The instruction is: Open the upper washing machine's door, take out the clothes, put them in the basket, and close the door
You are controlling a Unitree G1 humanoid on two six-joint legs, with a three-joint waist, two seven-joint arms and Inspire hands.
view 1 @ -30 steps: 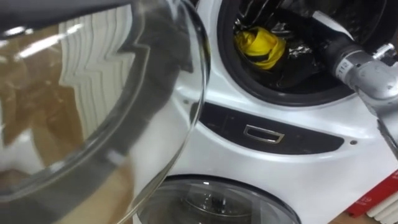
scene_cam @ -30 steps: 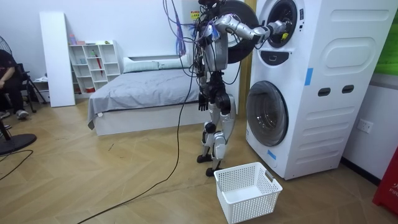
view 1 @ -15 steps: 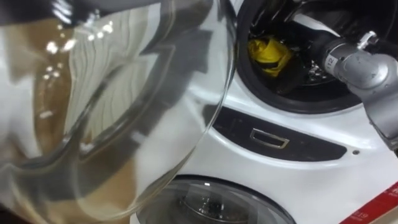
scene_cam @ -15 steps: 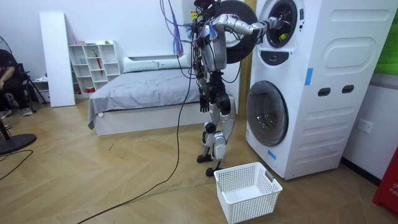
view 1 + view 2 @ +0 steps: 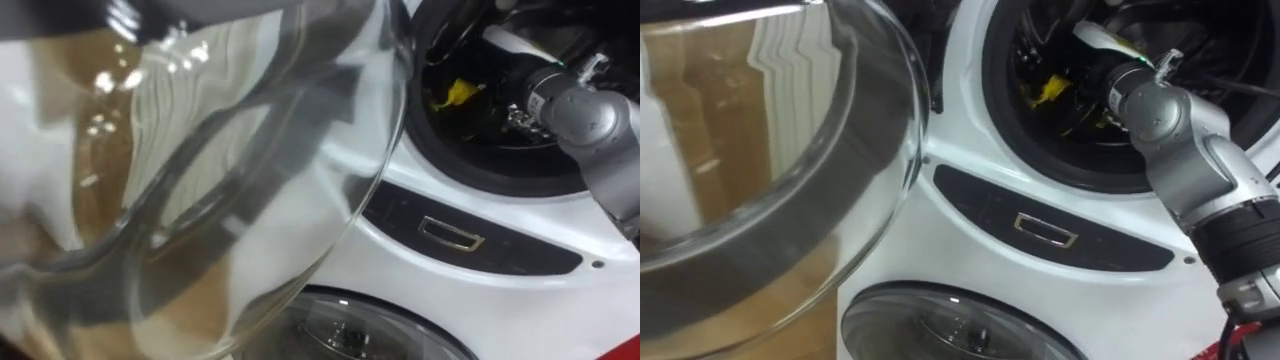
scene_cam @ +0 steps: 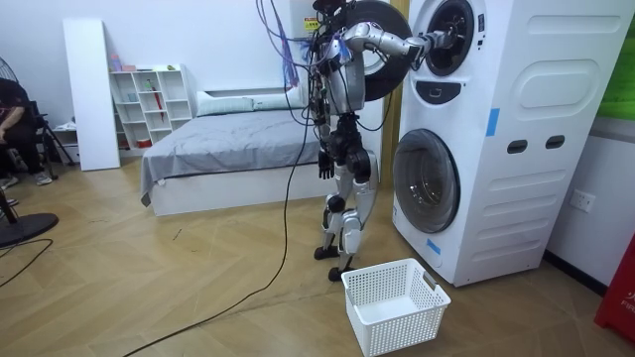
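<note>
Right eye view: you're at the reach-in step, R arm in the upper drum, R hand hidden near the yellow cloth lying inside, grip can't be told; next needs a firm pinch, then withdraw past the rim.

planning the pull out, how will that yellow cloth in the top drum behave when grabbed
The yellow cloth lies crumpled in folds, so it is probably floppy and would hang and trail when lifted. It looks small against the drum opening, so likely light, though it could drag on the rim.
</note>
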